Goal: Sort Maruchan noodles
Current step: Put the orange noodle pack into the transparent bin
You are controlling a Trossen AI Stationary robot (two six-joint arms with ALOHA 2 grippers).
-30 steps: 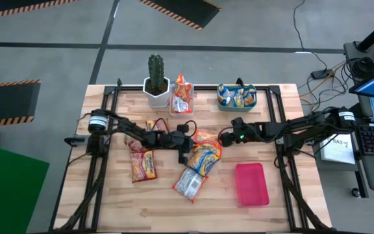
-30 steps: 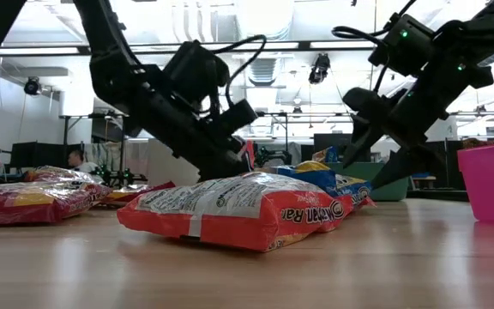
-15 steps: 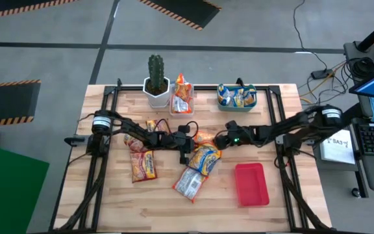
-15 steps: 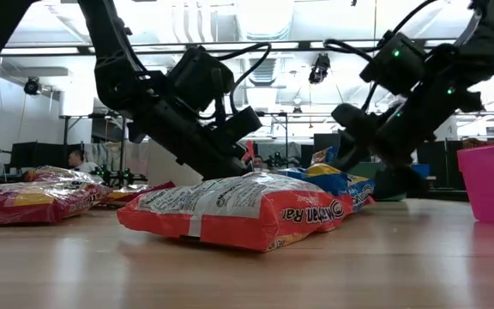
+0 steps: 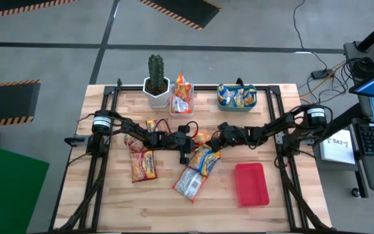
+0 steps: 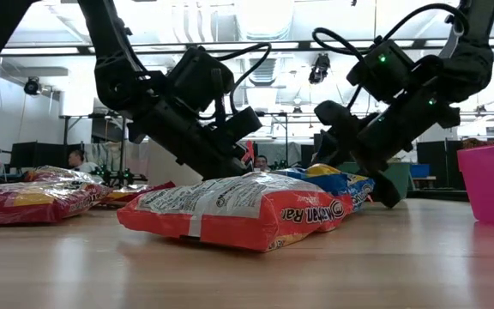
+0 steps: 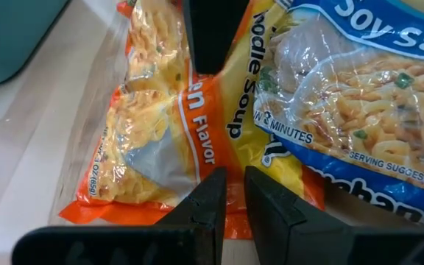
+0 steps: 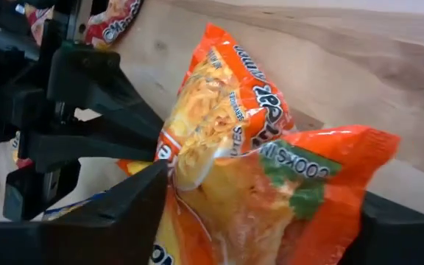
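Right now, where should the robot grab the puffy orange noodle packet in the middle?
Probably across the orange packet's width, at its crumpled, raised end, coming from the right arm's side. That end stands up off the table, and the open right gripper has a finger on either side of it. The left gripper and a blue-and-yellow packet crowd the other sides.

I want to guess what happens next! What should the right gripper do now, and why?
Probably close the right gripper on the orange packet. In the right wrist view its fingers sit open on either side of that packet, which is bunched up between them, so squeezing looks like the step before lifting. The left gripper is right beside it at the pile.
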